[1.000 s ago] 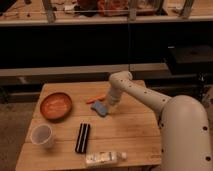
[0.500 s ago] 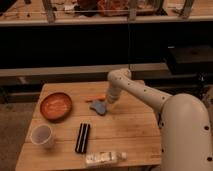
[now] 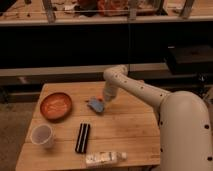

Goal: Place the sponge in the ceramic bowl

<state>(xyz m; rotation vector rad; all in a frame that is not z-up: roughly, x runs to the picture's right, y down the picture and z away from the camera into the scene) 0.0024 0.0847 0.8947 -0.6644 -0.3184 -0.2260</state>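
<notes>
The sponge [image 3: 95, 104], a small blue-grey pad, hangs tilted just above the middle of the wooden table [image 3: 130, 130]. My gripper [image 3: 102, 102] comes down on its right end and is shut on it. The ceramic bowl [image 3: 56, 106], a shallow terracotta dish, sits to the left of the sponge, a short gap away. A bit of orange shows right behind the gripper's wrist.
A white cup [image 3: 42, 136] stands at the front left. A black ribbed block [image 3: 83, 137] lies in front of the sponge. A clear plastic bottle [image 3: 105, 158] lies on its side near the front edge. Dark shelving runs behind the table.
The gripper closed on the sponge and carried it a little up and to the left, toward the bowl. The carrot beside it is now mostly hidden.
</notes>
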